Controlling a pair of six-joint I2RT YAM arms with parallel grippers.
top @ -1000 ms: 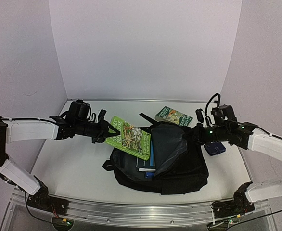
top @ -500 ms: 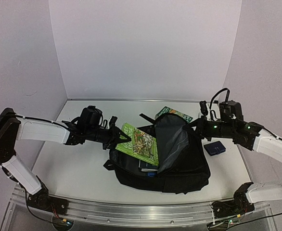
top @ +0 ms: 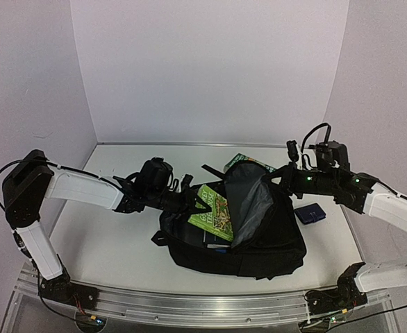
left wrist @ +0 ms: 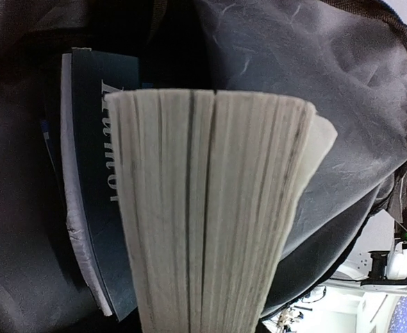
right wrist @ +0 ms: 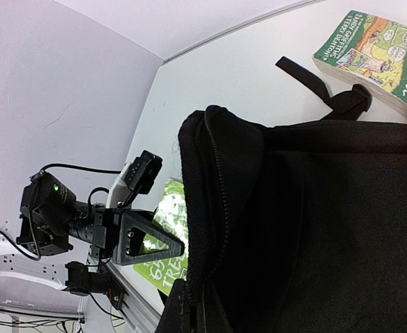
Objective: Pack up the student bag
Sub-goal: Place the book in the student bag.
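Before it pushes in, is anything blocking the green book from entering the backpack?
Nothing visible: the right gripper holds the student bag open, and the green book points beside a dark book inside.

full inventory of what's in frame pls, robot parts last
student bag: 1, black with grey lining, table centre, flap lifted
green book: 1, green, partway into the bag's mouth
dark book: 1, dark blue, inside the bag
paperback: 1, green illustrated cover, on the table beyond the bag
pouch: 1, dark blue, on the table right of the bag
table: 1, white
left pincer: 1, black, gripping green book
right pincer: 1, black, gripping bag flap
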